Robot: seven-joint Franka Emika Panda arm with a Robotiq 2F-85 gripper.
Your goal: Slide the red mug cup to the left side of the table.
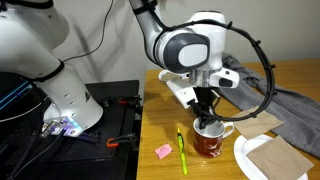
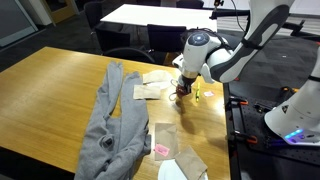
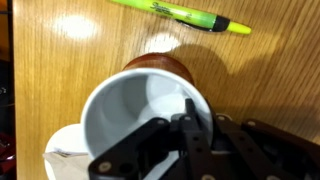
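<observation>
The red mug cup [image 1: 210, 144] stands upright on the wooden table [image 1: 292, 78], dark red outside and white inside. In the wrist view the red mug cup [image 3: 135, 105] fills the middle, open side up. My gripper [image 1: 205, 120] comes down from above onto its rim. In the wrist view my gripper [image 3: 190, 128] has one finger inside the white wall and the other outside, shut on the rim. In an exterior view the mug [image 2: 184, 93] is mostly hidden under my gripper [image 2: 184, 86], near the edge of the table [image 2: 50, 90].
A green pen [image 1: 182, 150] [image 3: 180, 14] and a pink piece [image 1: 163, 151] lie beside the mug. A white plate [image 1: 248, 158] with brown paper sits close on its other side. A grey cloth [image 2: 110, 120] lies across the table. The black robot platform [image 1: 118, 115] borders the table.
</observation>
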